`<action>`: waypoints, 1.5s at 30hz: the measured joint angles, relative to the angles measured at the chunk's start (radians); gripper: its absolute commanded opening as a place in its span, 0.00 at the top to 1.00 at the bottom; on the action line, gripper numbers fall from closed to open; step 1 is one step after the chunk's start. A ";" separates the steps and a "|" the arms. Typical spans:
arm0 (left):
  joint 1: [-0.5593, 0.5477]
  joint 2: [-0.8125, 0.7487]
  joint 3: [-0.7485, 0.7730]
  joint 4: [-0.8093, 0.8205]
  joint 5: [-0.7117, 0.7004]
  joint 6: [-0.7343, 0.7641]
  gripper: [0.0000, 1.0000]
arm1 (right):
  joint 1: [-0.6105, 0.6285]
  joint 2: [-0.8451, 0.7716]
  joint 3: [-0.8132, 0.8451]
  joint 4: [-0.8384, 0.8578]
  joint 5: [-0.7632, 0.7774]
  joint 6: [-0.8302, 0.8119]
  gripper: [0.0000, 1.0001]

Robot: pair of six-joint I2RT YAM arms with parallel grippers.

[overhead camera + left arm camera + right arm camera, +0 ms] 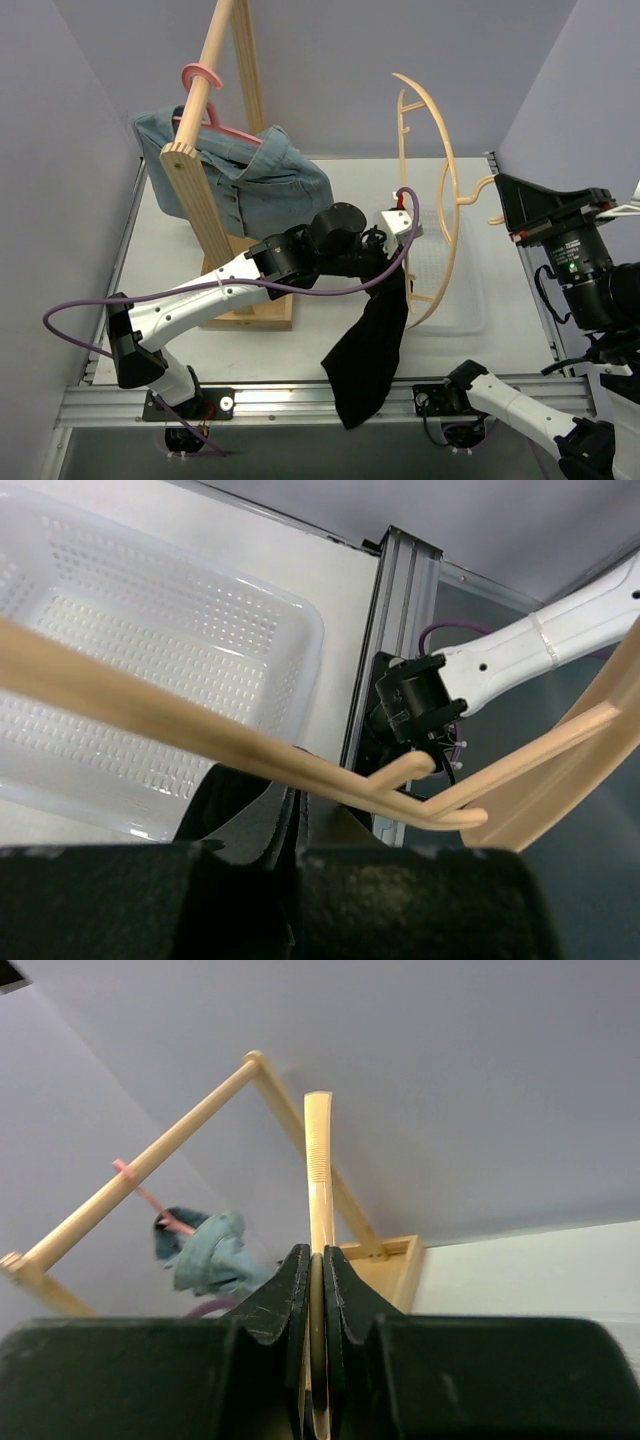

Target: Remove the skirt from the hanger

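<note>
My left gripper [402, 226] pinches the black skirt [368, 350], my right gripper [316, 1260] clamps the wooden hanger [318, 1160]; a hard tug could snag cloth and twist the hanger loose.

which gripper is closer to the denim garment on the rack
Left. The left gripper pinches the black skirt just right of the denim garment; the right gripper grips the wooden hanger farther right.

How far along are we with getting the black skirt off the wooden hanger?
Done: right jaws shut on the hanger, left jaws shut on the skirt. In hand: the skirt dangles from the left jaws beside the hanger. Remaining: pulling it clear; whether it's fully free is unclear.
</note>
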 measured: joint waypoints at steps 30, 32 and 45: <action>0.094 0.396 0.852 0.026 0.145 0.268 0.98 | 0.000 -0.146 -0.046 -0.174 0.570 -0.237 1.00; 0.109 0.418 0.834 0.046 0.176 0.254 0.98 | 0.000 -0.146 -0.033 -0.183 0.575 -0.245 1.00; 0.219 0.588 0.660 0.100 0.275 0.147 0.03 | 0.000 -0.140 0.041 -0.231 0.544 -0.245 1.00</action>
